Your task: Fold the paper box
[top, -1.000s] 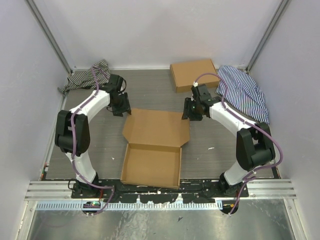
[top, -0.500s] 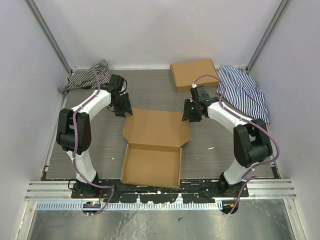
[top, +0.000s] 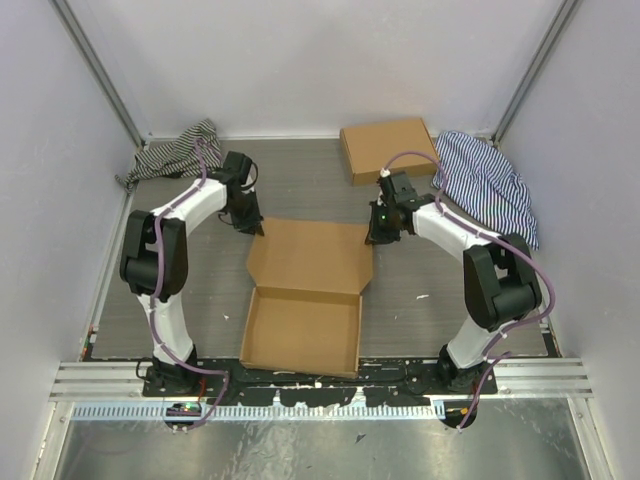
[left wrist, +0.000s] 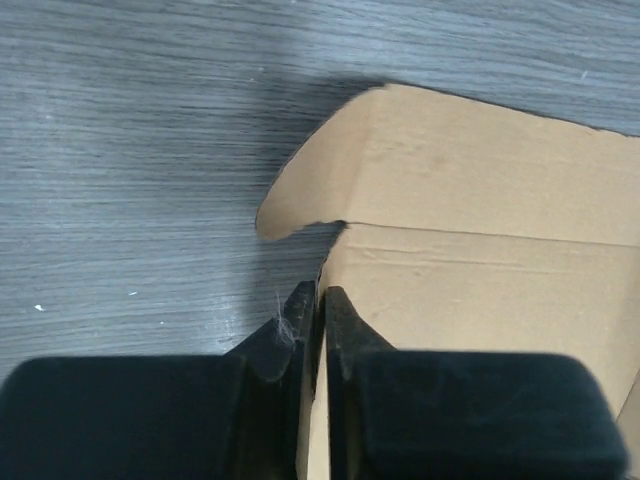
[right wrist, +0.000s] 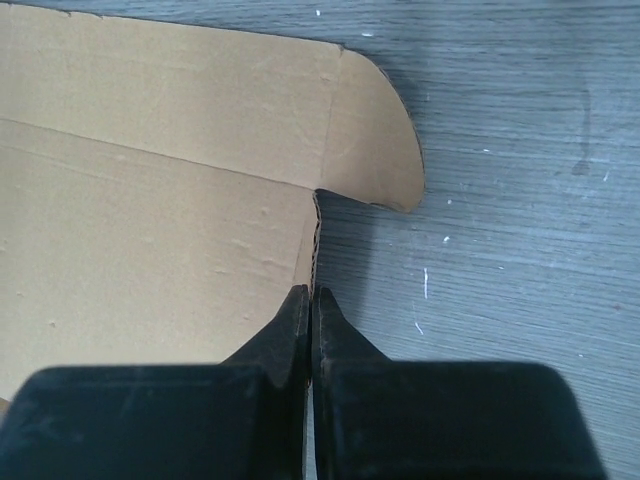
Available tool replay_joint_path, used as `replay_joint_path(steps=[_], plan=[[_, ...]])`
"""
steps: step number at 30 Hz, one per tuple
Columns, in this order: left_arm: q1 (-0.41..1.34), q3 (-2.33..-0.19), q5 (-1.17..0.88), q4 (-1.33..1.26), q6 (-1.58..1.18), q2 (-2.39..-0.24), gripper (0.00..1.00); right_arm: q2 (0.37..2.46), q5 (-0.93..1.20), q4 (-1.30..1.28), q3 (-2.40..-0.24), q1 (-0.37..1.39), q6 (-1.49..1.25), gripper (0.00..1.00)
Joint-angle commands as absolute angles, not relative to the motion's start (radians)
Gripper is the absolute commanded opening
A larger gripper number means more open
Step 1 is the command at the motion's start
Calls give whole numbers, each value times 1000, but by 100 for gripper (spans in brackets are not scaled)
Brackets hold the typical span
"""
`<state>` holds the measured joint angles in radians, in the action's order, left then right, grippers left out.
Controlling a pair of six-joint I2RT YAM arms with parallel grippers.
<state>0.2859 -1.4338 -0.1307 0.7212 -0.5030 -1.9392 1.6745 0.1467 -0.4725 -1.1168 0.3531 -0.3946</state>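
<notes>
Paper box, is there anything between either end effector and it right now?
Nothing visible stands between them. The left end effector and the right end effector are each closed on a side edge of the paper box lid.

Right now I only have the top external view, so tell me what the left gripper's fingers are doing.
Observer: The left wrist view shows the left gripper pinched on the paper box lid's side edge, card between its jaws.
Operator: Check the right one.
Observer: The right gripper is shut on the opposite lid edge, just short of the notch where a rounded tab begins.
Operator: Report that tab.
Observer: Not folded in; it sticks outward over the table, casting a shadow.
</notes>
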Motion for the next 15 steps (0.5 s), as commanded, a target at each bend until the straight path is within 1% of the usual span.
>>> replay_joint_path(steps=[1, 2, 3, 9, 15], plan=[[283, -1473, -129, 721, -495, -1891, 4, 1675, 152, -453, -1174, 353, -384, 1], [283, -1476, -126, 724, -496, -1875, 0, 1675, 149, -454, -1185, 353, -384, 1], [283, -1478, -123, 727, -498, -1859, 0, 1674, 144, -455, -1196, 352, -383, 1], [284, -1471, -115, 734, -510, -1721, 0, 1634, 117, -448, -1255, 353, -388, 1], [292, -1391, -102, 650, -530, -1556, 0, 1507, 32, -341, -1225, 392, -373, 1]])
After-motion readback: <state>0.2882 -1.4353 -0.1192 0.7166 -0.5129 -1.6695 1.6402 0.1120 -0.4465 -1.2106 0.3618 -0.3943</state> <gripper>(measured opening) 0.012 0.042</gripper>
